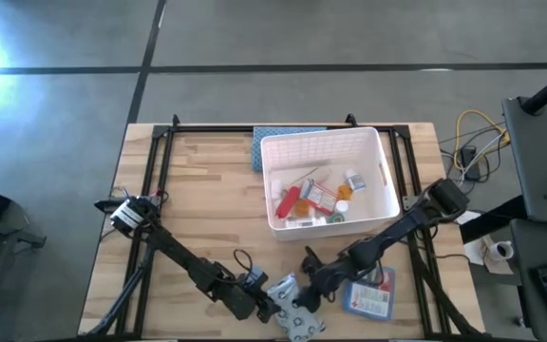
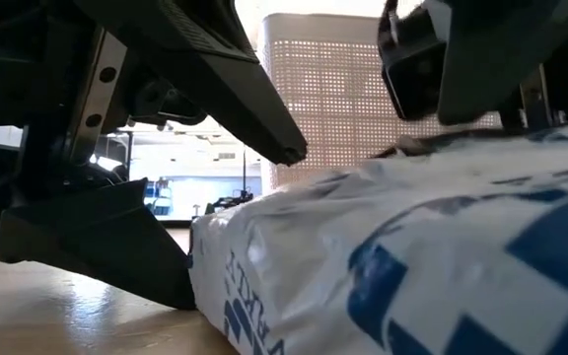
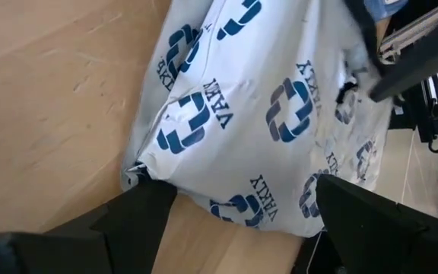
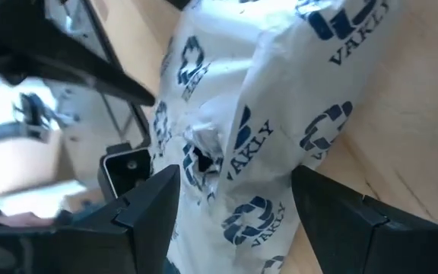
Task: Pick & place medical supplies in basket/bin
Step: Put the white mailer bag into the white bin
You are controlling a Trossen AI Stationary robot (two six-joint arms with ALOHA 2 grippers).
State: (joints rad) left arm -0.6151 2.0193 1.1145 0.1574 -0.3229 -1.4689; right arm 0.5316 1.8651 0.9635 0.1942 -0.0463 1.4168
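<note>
Near the front edge of the table (image 1: 198, 180), the patterned pouch (image 1: 295, 309) is lying, outside the white bin (image 1: 326, 142). Left gripper (image 1: 275, 306) is standing wide open and right gripper (image 1: 309, 285) part open around it, gripping nothing.

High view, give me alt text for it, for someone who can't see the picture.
Seen from above, both grippers meet at a grey patterned pouch at the wooden table's near edge, the left gripper from the left and the right gripper from the right. A blue-white flat box lies beside it. Farther back, a white bin holds assorted medical supplies.
</note>
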